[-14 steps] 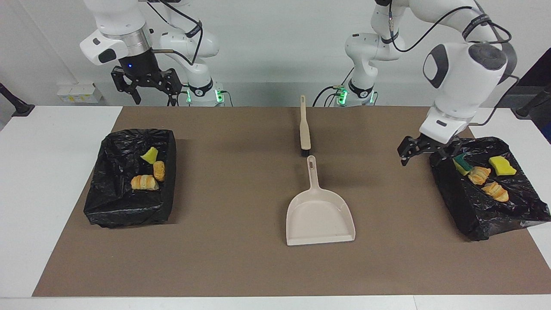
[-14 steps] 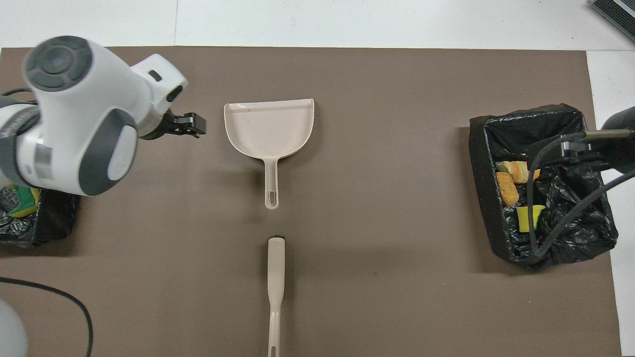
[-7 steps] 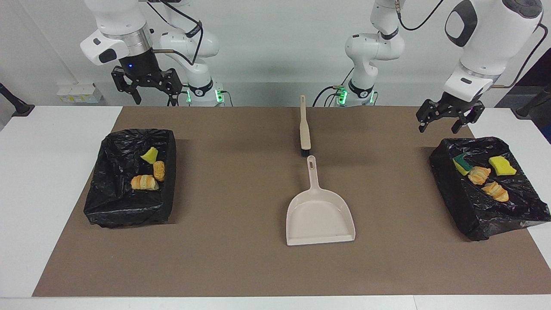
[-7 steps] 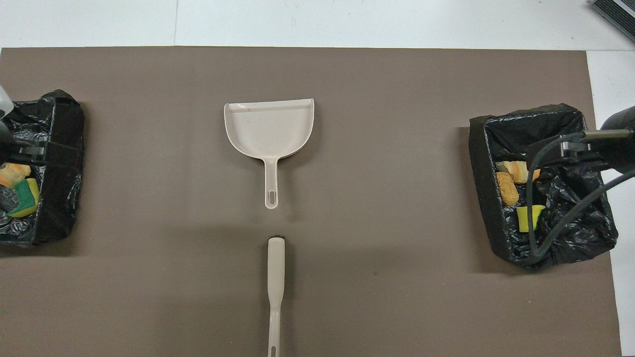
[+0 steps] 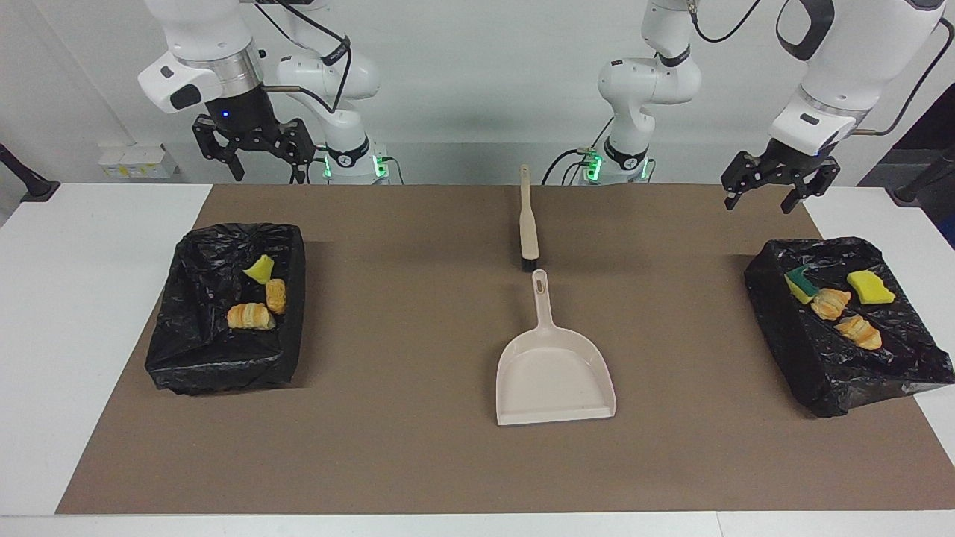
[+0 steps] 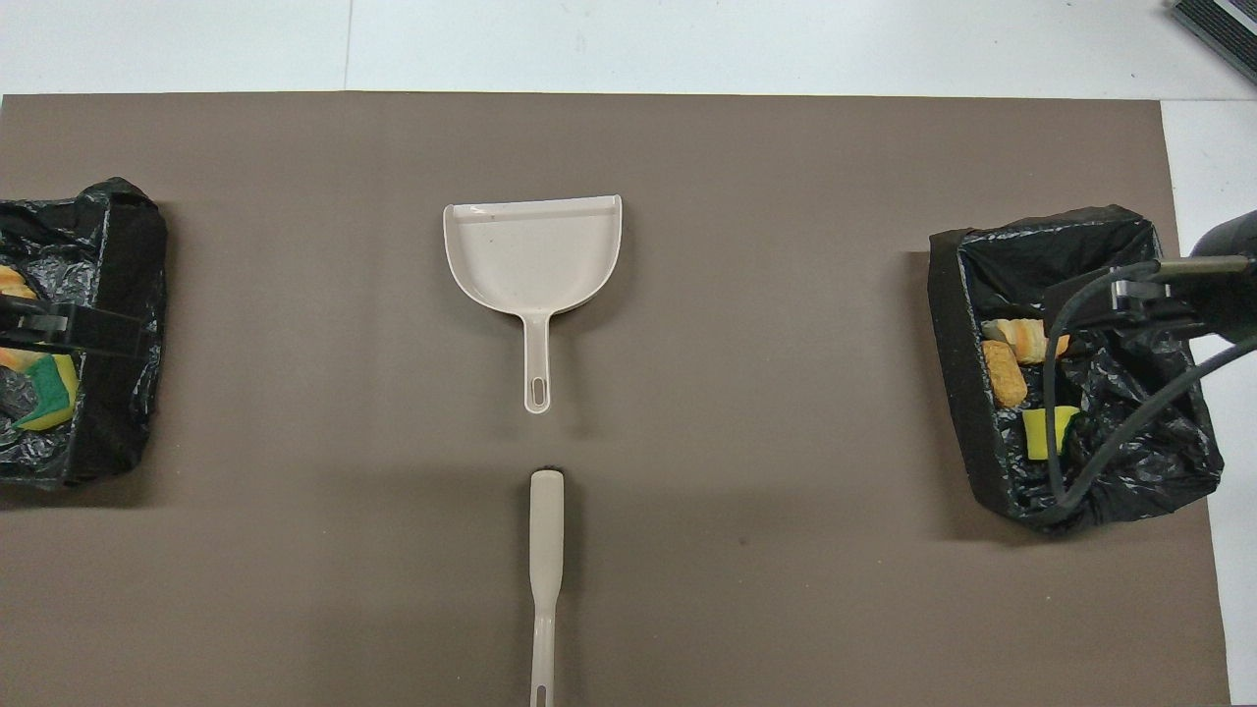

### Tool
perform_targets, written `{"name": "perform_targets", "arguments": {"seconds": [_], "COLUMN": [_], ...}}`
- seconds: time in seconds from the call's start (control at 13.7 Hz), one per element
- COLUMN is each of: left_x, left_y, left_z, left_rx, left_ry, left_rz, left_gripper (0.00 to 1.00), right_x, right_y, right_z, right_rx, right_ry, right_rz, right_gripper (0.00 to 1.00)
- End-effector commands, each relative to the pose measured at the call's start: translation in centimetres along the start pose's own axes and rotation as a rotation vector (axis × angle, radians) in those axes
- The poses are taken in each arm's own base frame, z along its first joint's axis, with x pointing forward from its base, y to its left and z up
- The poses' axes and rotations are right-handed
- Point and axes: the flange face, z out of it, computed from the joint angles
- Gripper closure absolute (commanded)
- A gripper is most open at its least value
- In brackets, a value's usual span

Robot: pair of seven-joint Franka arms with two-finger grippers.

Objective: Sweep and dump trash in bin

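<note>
Facing view: trash (image 5: 257, 298) lies in the black-lined bin (image 5: 216, 358) at the right arm's end of the mat, more (image 5: 843, 309) in the other bin (image 5: 828, 373); both left gripper (image 5: 776, 195) and right gripper (image 5: 254, 153) hang raised, jaws wide, empty. Overhead view: dustpan (image 6: 535, 255) mid-mat, handle toward the robots, brush (image 6: 546, 579) in line lengthwise, open mat around.
</note>
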Motion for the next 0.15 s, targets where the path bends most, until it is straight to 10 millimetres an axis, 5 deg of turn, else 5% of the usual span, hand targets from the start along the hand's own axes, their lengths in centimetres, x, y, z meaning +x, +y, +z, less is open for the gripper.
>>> {"name": "perform_targets", "arguments": {"seconds": [0.0,0.07], "left_x": [0.04,0.05], "left_y": [-0.55,-0.53], "left_z": [-1.58,-1.88], "left_rx": [-0.024,-0.025], "left_ry": [-0.007,-0.005], "left_rz": [-0.002,-0.003], "left_gripper": [0.00,0.00], "right_x": [-0.14,-0.14], "right_y": [0.37,0.37], "right_z": [-0.19,-0.19], "right_rx": [0.022,0.022], "right_ry": [-0.003,-0.003], "right_rz": [-0.017,-0.017], "right_gripper": [0.00,0.00]}}
